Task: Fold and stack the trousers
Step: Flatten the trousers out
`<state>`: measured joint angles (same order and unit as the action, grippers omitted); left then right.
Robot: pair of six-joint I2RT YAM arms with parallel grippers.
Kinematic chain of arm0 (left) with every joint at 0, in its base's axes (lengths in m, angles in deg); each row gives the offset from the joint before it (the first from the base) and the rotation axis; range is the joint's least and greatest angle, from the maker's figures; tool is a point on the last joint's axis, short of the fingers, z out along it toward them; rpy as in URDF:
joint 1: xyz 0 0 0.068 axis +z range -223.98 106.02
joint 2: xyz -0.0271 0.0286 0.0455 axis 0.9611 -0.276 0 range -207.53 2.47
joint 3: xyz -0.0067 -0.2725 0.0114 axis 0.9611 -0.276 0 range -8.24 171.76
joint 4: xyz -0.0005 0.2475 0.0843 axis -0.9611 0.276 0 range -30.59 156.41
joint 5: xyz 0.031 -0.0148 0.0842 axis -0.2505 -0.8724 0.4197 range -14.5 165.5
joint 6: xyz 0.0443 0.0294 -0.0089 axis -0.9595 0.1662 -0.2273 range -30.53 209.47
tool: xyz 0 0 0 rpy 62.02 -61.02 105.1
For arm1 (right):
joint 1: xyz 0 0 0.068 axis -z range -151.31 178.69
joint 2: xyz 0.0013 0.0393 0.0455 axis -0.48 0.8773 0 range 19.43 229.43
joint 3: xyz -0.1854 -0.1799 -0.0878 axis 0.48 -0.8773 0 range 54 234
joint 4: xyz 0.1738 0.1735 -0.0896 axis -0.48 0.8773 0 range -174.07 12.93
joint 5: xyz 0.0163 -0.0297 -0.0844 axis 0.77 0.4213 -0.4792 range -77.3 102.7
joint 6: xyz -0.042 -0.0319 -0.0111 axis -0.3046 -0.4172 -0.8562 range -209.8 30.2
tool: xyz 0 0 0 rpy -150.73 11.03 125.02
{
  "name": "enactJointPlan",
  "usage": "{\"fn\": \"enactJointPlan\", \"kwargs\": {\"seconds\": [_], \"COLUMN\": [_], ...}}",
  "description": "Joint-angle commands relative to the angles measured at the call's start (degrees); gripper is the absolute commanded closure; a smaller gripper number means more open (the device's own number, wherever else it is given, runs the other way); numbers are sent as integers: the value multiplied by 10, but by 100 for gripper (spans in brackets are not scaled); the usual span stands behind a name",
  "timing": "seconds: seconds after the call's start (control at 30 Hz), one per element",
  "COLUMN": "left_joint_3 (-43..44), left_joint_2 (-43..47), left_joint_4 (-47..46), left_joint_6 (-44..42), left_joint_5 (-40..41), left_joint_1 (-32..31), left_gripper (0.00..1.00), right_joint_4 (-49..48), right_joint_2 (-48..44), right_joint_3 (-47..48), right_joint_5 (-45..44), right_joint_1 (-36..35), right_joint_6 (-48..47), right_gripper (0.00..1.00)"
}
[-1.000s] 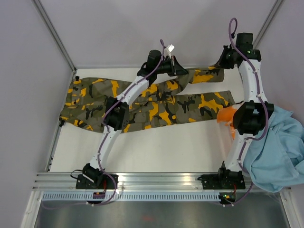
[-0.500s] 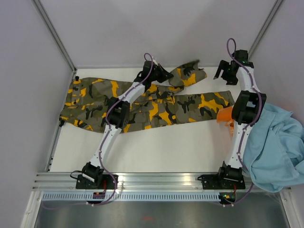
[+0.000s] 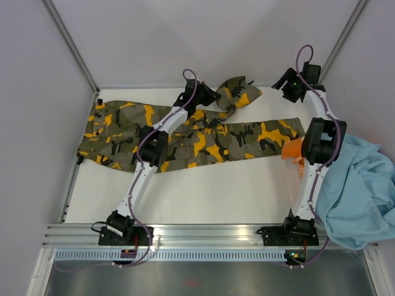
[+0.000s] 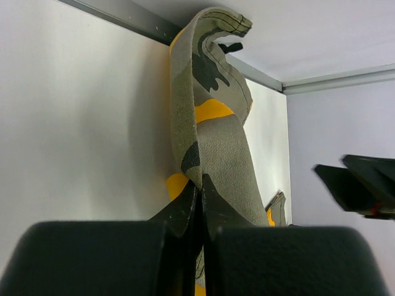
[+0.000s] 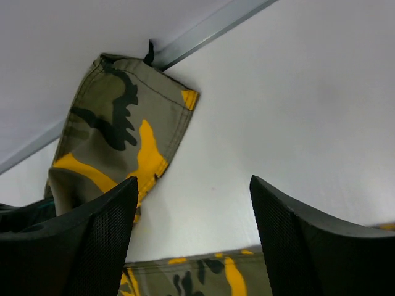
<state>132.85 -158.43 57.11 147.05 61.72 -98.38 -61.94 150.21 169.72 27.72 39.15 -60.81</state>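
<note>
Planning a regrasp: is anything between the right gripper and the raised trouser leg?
Nothing visible. The open right gripper faces the lifted cuff of the trousers across bare white table. The left gripper, shut on that leg, sits on the cuff's far side.

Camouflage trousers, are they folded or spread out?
Mostly spread: the trousers lie flat across the table, only one leg end lifted, pinched in the shut left pincer.

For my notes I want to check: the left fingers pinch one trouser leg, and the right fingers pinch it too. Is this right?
Not quite. The left fingers do pinch the trousers, but the right fingers are open, with nothing between them, as the right wrist view shows.
</note>
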Motion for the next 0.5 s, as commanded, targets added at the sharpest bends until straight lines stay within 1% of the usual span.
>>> {"fn": "enactJointPlan", "kwargs": {"seconds": [0.0, 0.03, 0.1, 0.2, 0.27, 0.33, 0.47], "left_joint_3": [-2, -3, -3, -4, -8, -14, -21], "left_joint_2": [-2, -1, -1, 0, 4, 7, 10], "left_joint_4": [-19, -20, -22, -21, -21, -24, -43], "left_joint_6": [-7, -10, -12, -14, -16, -17, -5], "left_joint_5": [-6, -8, -12, -15, -16, -19, -34], "left_joint_1": [-5, -6, -7, -9, -9, -9, -9], "left_gripper": [98, 98, 98, 98, 98, 98, 97], "right_joint_4": [-73, -98, -115, -125, -155, -189, -217], "right_joint_2": [40, 41, 45, 51, 56, 62, 77], "right_joint_3": [-25, -34, -59, -75, -96, -116, -124], "right_joint_5": [39, 44, 39, 20, 21, 21, 15], "right_joint_1": [-30, -34, -52, -74, -83, -88, -100], "right_joint_6": [132, 151, 184, 196, 222, 257, 285], "right_gripper": [20, 20, 20, 19, 19, 20, 23]}}
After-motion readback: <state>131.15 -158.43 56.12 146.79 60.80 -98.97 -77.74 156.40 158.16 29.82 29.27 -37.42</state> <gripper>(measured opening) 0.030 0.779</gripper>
